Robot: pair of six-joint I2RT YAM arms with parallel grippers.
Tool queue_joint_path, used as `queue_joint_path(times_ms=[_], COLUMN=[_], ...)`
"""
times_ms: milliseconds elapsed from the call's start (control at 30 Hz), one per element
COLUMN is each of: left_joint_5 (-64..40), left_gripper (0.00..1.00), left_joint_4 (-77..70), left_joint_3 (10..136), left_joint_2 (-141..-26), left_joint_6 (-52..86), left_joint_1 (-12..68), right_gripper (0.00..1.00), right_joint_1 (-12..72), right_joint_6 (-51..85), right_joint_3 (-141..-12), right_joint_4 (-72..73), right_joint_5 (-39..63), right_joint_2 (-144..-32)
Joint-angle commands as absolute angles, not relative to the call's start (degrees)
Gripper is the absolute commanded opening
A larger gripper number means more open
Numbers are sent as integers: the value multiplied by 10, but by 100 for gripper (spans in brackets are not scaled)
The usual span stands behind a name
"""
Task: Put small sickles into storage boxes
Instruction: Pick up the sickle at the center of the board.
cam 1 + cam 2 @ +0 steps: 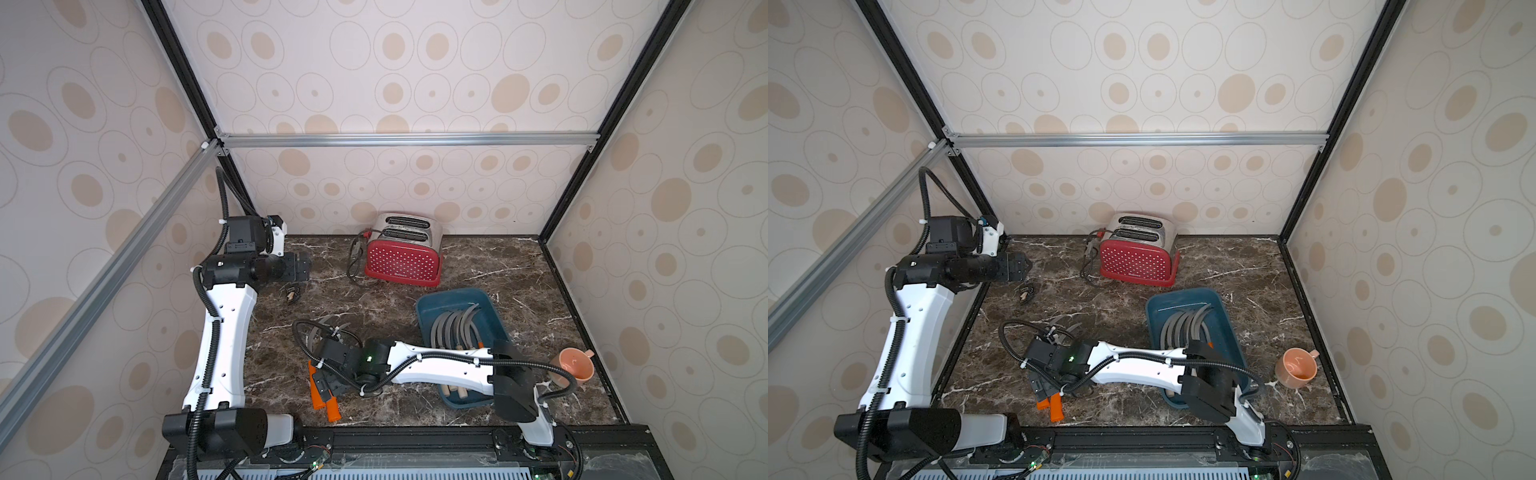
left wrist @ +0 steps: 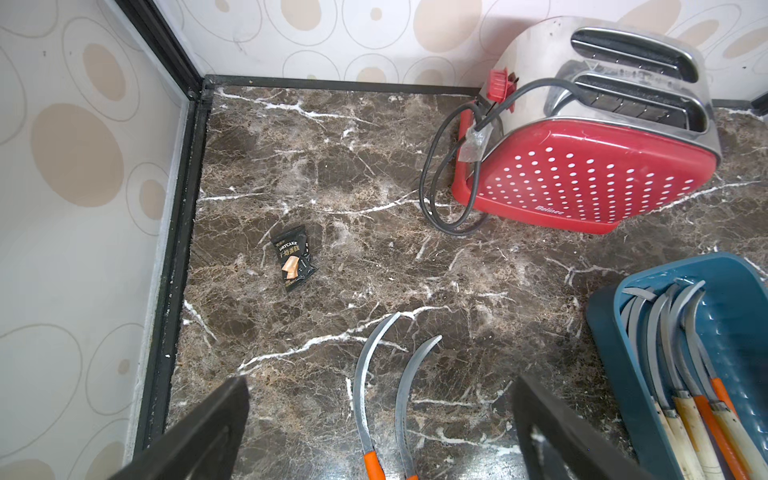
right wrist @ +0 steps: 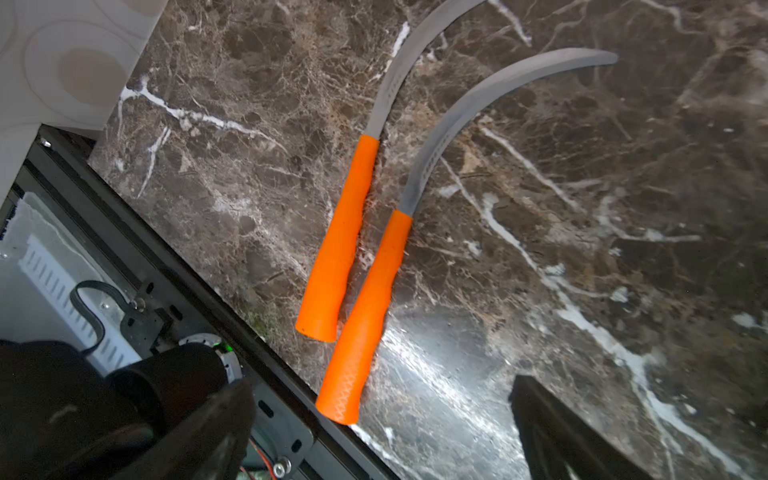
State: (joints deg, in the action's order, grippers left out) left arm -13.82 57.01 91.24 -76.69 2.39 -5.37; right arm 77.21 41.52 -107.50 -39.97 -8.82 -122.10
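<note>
Two small sickles with orange handles (image 3: 340, 249) (image 3: 365, 316) lie side by side on the marble table near its front edge, also seen in both top views (image 1: 318, 395) (image 1: 1055, 409). My right gripper (image 3: 382, 395) hangs open just above their handle ends (image 1: 328, 388), holding nothing. The storage box (image 1: 451, 293) (image 1: 1183, 294), a teal tray, stands at the right with several sickles (image 1: 453, 328) (image 2: 673, 332) in it; my right arm covers its near part. My left gripper (image 1: 303, 268) (image 2: 382, 382) is raised at the back left, open and empty.
A red dotted toaster (image 1: 403, 262) with a coiled cord (image 2: 440, 187) stands at the back. A small black snack packet (image 2: 293, 259) lies at the back left. An orange cup (image 1: 575, 365) stands upright near the right wall. The black front rail (image 3: 199, 266) borders the table.
</note>
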Motion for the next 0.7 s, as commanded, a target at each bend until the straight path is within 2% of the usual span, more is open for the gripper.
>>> queue_joint_path(times_ms=[0, 100, 167, 367, 400, 433, 567, 667], left_joint_5=[-139, -141, -144, -163, -165, -167, -171, -172], left_gripper=[99, 99, 99, 99, 99, 99, 99, 99], left_joint_4=[594, 595, 598, 607, 608, 610, 615, 615], left_joint_3=[934, 934, 937, 945, 947, 949, 954, 955], left_joint_2=[-747, -740, -738, -739, -741, -742, -743, -741], left_joint_6=[25, 22, 20, 18, 19, 19, 14, 9], left_joint_1=[-57, -57, -58, -57, -57, -58, -57, -58], right_gripper=[98, 93, 85, 74, 63, 57, 59, 68], right_joint_1=[787, 788, 789, 789, 790, 790, 793, 794], right_joint_6=[420, 432, 441, 455, 455, 457, 461, 463], right_joint_3=[-1120, -1103, -1079, -1064, -1071, -1081, -1089, -1090], right_joint_4=[-487, -484, -474, -470, -475, -485, -485, -479], right_joint_5=[-96, -80, -72, -30, -21, -15, 1, 11], right_joint_2=[-1260, -1260, -1251, -1254, -1262, -1271, -1285, -1288])
